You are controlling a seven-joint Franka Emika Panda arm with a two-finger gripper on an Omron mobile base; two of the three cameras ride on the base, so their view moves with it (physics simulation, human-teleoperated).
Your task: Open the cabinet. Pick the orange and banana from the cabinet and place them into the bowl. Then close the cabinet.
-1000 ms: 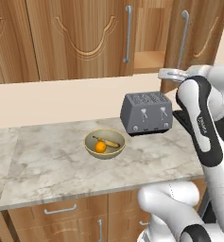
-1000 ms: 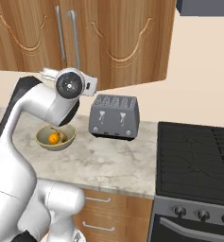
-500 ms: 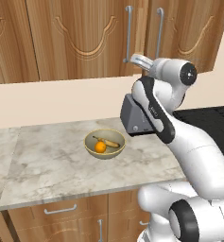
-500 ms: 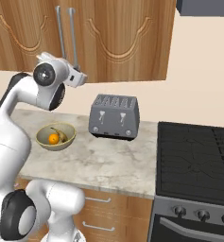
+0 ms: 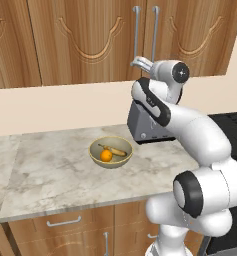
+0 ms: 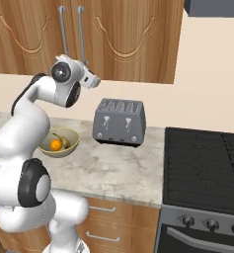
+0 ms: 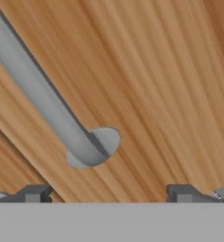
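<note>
Up near the top centre of my left base view, the gripper (image 5: 139, 62) sits at the lower ends of the two silver handles (image 5: 136, 31) on the cabinet (image 5: 90, 40), whose two doors look shut flush. From the right base view I see the same gripper (image 6: 91, 79) in the upper left of the frame, just under the handle pair (image 6: 80, 29), with the cabinet (image 6: 133, 39) spanning the top.

My hand view is pressed close to the wood of the cabinet (image 7: 156, 85): one handle (image 7: 42, 104) runs diagonally from the upper left down to its round mount near the centre, and the two dark fingertips (image 7: 33, 193) stand far apart at the bottom edge, one left and one right. The jaws are spread wide and released, with nothing between them; the handle foot lies above the gap, not inside it.

Down on the marble counter (image 5: 55, 175), the bowl (image 5: 110, 152) sits at centre of the left base view with the orange (image 5: 106, 155) and the banana (image 5: 114, 149) inside it, touching each other. In the right base view the bowl (image 6: 59, 143) is at mid-left, partly behind my arm, orange (image 6: 56, 145) and banana (image 6: 64, 141) showing inside. A grey toaster (image 6: 119, 121) stands to its right, and a black stove (image 6: 202, 168) fills the lower right.
</note>
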